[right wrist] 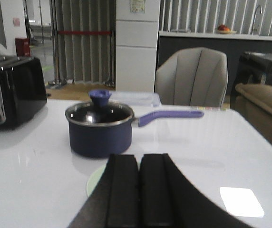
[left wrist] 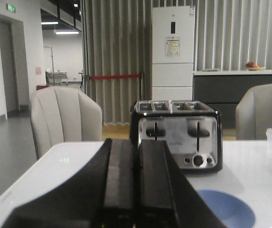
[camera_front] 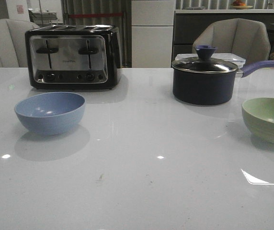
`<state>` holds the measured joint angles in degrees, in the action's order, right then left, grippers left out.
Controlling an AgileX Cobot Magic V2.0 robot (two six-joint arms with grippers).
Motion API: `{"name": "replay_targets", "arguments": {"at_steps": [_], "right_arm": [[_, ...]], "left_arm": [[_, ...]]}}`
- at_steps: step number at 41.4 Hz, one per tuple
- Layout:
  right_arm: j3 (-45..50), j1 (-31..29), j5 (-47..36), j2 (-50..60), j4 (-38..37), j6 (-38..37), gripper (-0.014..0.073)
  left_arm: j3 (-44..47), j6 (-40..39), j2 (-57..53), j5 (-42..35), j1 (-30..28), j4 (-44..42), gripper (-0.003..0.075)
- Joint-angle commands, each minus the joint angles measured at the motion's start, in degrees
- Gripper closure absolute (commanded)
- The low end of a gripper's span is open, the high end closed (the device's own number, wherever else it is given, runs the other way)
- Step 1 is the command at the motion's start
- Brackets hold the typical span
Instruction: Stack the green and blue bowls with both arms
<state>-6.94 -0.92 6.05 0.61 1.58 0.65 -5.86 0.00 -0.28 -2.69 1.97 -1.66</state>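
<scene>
1. Front view showed the blue bowl (camera_front: 50, 112) upright on the white table (camera_front: 137, 182), toward the left side and just in front of the toaster (camera_front: 73, 56).
2. The green bowl (camera_front: 269, 120) stood upright at the table's right edge, partly cut off by the frame, near the navy saucepan (camera_front: 204, 79) and well apart from the blue bowl.
3. Neither arm appeared in the front view.
4. Left wrist view had the left gripper (left wrist: 135, 190) with its two black fingers pressed together, holding nothing, and a slice of the blue bowl (left wrist: 228, 209) showed just past them, in front of the toaster (left wrist: 178, 135).
5. Right wrist view had the right gripper (right wrist: 139, 194) likewise closed on nothing, fingers side by side.
6. A pale rim of the green bowl (right wrist: 94, 183) peeked out beside those fingers, with the saucepan (right wrist: 100, 128) standing beyond it.
</scene>
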Motion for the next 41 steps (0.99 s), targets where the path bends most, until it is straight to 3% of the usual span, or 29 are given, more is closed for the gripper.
{"name": "replay_targets", "arguments": {"at_steps": [1, 9, 18, 30, 41], "right_arm": [[-7.59, 0.03, -2.57, -0.04, -0.69, 0.12, 0.0538], [-19.69, 0.03, 1.85, -7.37, -0.69, 0.12, 0.0538], [-30.63, 0.03, 12.93, -18.94, -0.69, 0.12, 0.0538], [-31.6, 0.03, 24.64, -31.17, -0.69, 0.12, 0.0538], [-31.49, 0.03, 30.85, -40.26, -0.69, 0.12, 0.0538]], "left_arm": [[-7.55, -0.49, -0.58, -0.89, -0.12, 0.5, 0.0627], [-21.72, -0.49, 4.9, 11.12, -0.12, 0.5, 0.0627], [-34.53, -0.49, 15.14, 26.76, -0.12, 0.5, 0.0627], [-35.6, -0.49, 23.28, 36.25, -0.12, 0.5, 0.0627], [-35.11, -0.49, 26.93, 39.31, -0.12, 0.5, 0.0627]]}}
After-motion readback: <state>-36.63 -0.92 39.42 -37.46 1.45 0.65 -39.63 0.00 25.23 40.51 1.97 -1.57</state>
